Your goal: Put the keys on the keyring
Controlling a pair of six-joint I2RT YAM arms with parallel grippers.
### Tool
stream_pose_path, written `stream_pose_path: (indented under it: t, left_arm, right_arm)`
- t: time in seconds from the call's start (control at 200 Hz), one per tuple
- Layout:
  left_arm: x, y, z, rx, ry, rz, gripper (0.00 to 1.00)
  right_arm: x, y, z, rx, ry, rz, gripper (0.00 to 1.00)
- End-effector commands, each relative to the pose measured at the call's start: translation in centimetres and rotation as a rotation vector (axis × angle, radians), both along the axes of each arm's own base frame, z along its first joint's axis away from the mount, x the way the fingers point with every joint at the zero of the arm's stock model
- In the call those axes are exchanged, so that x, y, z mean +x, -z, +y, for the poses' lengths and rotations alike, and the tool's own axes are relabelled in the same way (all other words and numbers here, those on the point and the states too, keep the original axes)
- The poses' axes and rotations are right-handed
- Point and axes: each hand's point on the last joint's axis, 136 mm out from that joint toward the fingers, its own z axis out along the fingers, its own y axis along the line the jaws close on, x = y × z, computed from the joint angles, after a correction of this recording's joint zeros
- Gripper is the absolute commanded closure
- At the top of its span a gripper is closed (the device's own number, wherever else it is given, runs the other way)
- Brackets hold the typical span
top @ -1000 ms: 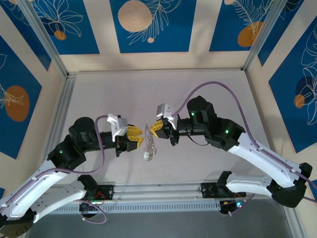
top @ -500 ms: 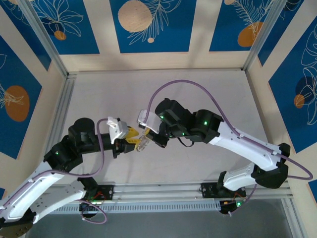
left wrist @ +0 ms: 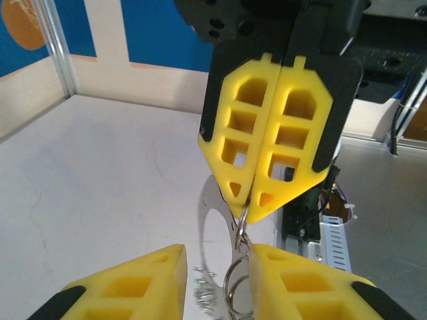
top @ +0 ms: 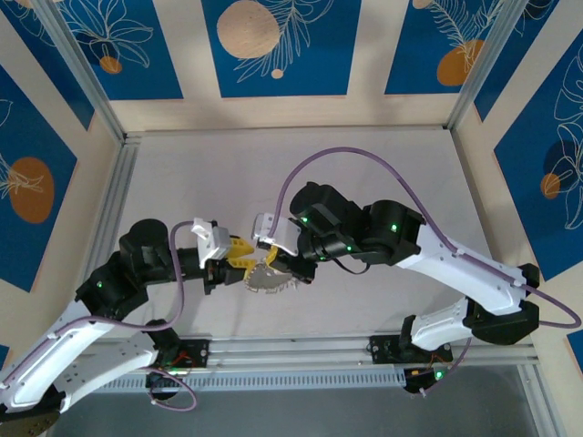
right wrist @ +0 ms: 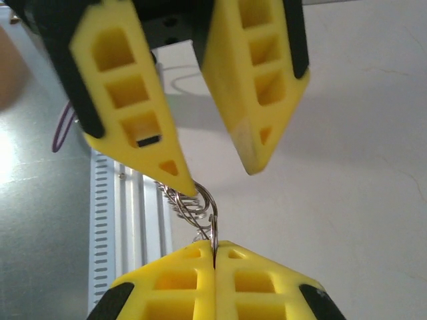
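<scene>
The keyring [top: 270, 279] is a thin silvery loop hanging well above the table between the two arms. Tiny pale keys [top: 273, 289] are beaded along its lower side. My right gripper [top: 273, 258] is shut on a wire ring of it. In the right wrist view the pinch sits at the closed tips of the right gripper [right wrist: 213, 248], with the keyring [right wrist: 208, 203] rising from them. My left gripper [right wrist: 220, 179] faces it, open, one fingertip [right wrist: 187, 185] touching the ring. From the left wrist, the left gripper [left wrist: 217, 257] straddles the keyring [left wrist: 215, 220] and keys [left wrist: 203, 297].
A metal rail [top: 291, 350] with the arm bases runs along the near edge, well in front of the grippers. Aluminium posts and patterned walls [top: 273, 45] enclose the pale tabletop [top: 273, 173]. A purple cable [top: 346, 155] arches over the right arm.
The right arm has turned its gripper, still close to the left gripper. The keyring, a narrow strip between the two a second ago, now hangs fanned out under both tips.
</scene>
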Motion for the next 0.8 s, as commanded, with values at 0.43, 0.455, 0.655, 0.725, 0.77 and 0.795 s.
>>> stream_pose_path:
  t: [0.43,0.455,0.655,0.725,0.77,0.795]
  left_arm:
    - [-1.9,-1.7,-1.3,-0.047,0.155,0.004,0.74]
    - [-1.9,-1.8,-1.3,-0.048,0.157,0.006,0.74]
    - [-1.8,-1.9,-1.5,-0.061,0.160,0.011,0.79]
    - [-1.8,-1.9,-1.6,-0.064,0.162,0.015,0.89]
    - [-1.7,-1.8,-1.6,-0.064,0.160,0.015,0.96]
    - [-1.7,-1.6,-1.7,-0.061,0.158,0.019,0.99]
  right_arm:
    - [-1.9,-2.6,0.7,0.094,-0.113,0.000,1.00]
    - [-2.0,-2.6,0.7,0.096,-0.116,0.003,1.00]
    - [-2.2,-2.7,1.0,0.110,-0.130,0.009,1.00]
    - [-2.3,-2.9,1.0,0.117,-0.135,0.012,1.00]
    - [-2.3,-2.9,1.1,0.122,-0.137,0.013,1.00]
    - [-2.3,-3.0,1.1,0.127,-0.136,0.010,1.00]
